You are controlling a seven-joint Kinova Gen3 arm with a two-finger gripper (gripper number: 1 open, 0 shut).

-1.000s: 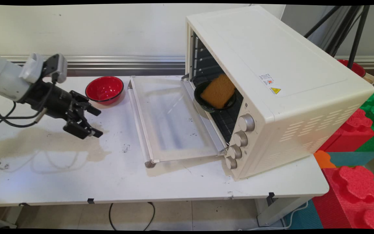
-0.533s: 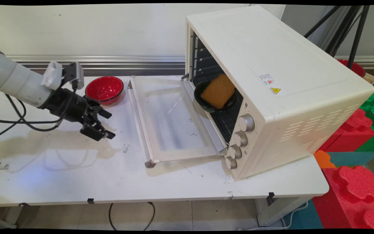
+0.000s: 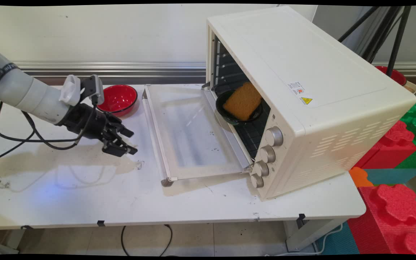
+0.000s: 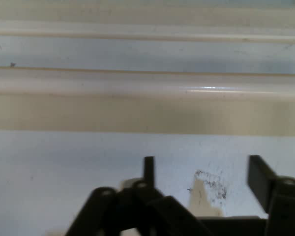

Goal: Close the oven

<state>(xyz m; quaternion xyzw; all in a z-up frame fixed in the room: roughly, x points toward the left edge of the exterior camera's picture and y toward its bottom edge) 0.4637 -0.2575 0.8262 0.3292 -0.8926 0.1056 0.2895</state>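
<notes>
1. Main view: the pincer (image 3: 130, 141) hangs low over the left half of the table (image 3: 85, 195), its fingers spread apart with nothing between them.
2. It points toward the lowered oven door (image 3: 190, 133), near the door's free edge but not touching it.
3. The hand view shows two black fingers (image 4: 259, 177) with bare table between them, and the door's pale edge rail (image 4: 147, 81) running across ahead.
4. Dark specks mark the table surface under and beside the pincer.
5. A red bowl (image 3: 116, 99) stands near the table's back edge, just behind the arm's wrist and beside the door's far corner.
6. The cream toaster oven (image 3: 302, 94) stands on the right half of the table, turned at an angle, with its glass door folded flat toward the left.
7. Inside the oven, on the rack, a dark bowl (image 3: 226, 112) holds a slice of toast (image 3: 242, 101) that leans up against its rim.
8. Four knobs (image 3: 265, 155) run down the oven's front panel.
9. Red and green foam blocks (image 3: 395, 202) are stacked off the table's right edge.
</notes>
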